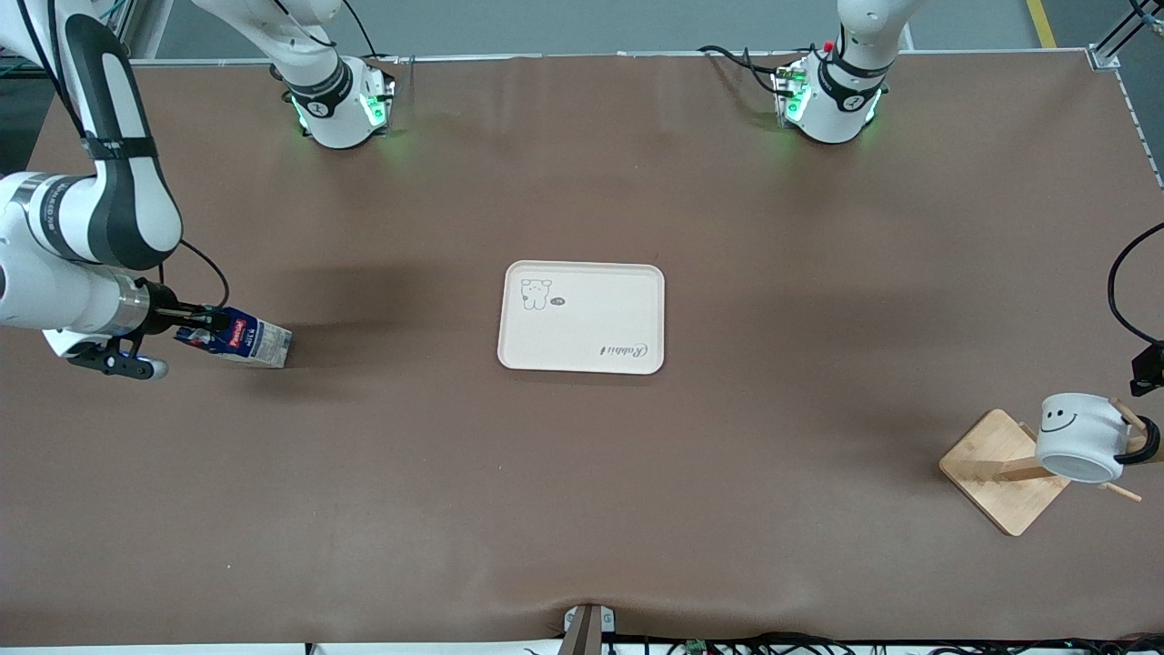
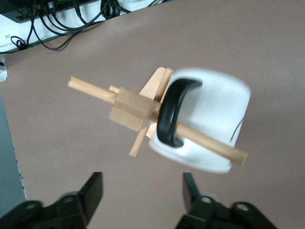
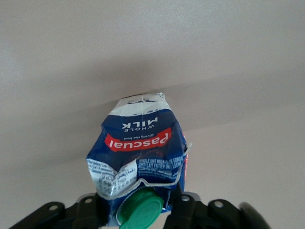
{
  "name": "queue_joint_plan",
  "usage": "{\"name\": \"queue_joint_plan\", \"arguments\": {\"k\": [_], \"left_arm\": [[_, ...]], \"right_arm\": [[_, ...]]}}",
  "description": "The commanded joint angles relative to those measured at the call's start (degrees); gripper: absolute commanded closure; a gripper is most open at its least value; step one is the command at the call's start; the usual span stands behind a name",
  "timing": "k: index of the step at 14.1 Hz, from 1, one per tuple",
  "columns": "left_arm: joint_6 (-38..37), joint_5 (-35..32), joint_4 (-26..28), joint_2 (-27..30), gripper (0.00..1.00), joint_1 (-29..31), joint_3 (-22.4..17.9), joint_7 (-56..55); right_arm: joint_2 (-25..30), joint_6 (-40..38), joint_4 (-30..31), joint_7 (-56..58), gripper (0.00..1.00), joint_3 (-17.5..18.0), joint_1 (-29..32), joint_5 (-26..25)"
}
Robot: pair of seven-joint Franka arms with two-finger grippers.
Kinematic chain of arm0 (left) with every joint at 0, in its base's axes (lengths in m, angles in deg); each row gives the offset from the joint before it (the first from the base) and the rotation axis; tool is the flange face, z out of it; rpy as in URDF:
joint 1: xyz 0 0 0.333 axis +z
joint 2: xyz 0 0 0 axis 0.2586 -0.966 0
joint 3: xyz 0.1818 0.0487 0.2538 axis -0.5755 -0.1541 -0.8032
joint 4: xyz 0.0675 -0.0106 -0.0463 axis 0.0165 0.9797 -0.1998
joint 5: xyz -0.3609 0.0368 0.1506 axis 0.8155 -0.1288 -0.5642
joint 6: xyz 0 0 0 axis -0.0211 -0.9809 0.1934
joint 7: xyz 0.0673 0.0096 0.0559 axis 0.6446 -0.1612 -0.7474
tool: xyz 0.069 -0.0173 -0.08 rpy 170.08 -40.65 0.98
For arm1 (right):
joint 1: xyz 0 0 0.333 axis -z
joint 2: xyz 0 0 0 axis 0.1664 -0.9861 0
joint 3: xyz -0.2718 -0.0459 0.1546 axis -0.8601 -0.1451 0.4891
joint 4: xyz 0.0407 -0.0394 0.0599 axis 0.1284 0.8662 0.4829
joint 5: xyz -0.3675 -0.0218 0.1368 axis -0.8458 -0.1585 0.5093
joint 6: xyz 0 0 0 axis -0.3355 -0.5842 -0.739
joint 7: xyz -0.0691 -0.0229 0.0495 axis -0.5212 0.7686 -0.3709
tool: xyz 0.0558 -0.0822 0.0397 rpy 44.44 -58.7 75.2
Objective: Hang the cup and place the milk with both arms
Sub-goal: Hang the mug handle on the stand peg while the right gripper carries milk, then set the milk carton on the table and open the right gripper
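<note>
One carton of milk (image 1: 238, 338), one cup (image 1: 1081, 437), one tray (image 1: 582, 317), one wooden rack (image 1: 1009, 468), two arms on the worktop (image 1: 582, 509). The right hand (image 1: 202, 318) is clamped on the milk's top end, at the right arm's end of the worktop, well apart from the white tray in the middle. The carton is upright, its base at or just above the worktop. The right wrist view adds what the front misses: a green cap (image 3: 140, 208) and dented sides squeezed between the fingers (image 3: 183, 207).

The cup hangs by its black handle (image 2: 170, 112) on a peg (image 2: 209, 141) of the rack at the left arm's end, smiley showing. The left hand (image 2: 143, 193) shows only in its wrist view, fingers apart, empty, over the cup and rack; the front view cuts it off.
</note>
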Motion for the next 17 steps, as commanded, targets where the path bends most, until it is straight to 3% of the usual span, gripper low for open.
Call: {"name": "queue_joint_plan", "arguments": {"k": [1, 5, 8, 13, 17], "left_arm": [[-1.1, -0.8, -1.0, 0.7, 0.0, -0.6, 1.6, -4.4], [-3.8, -0.8, -1.0, 1.7, 0.0, -0.5, 3.7, -7.0], [-5.5, -0.8, -1.0, 2.3, 0.0, -0.5, 5.6, -7.0], [-6.8, -0.6, -0.8, 5.1, 0.0, -0.4, 7.3, -6.9], [-8.5, 4.8, -0.9, 6.6, 0.0, 0.8, 7.2, -7.0]], "right_arm": [[1.1, 3.1, 2.9, 0.3, 0.03, 1.3, 1.7, -1.1], [1.1, 0.9, 1.0, 0.5, 0.0, 1.3, 1.6, -1.1], [0.4, -3.9, -5.3, 0.4, 0.0, 1.3, 1.6, -1.1], [-4.0, -22.1, -27.5, 2.0, 0.0, 1.8, 0.7, -0.1], [-4.2, -23.6, -38.7, 1.8, 0.0, 2.3, -1.5, -0.5]]}}
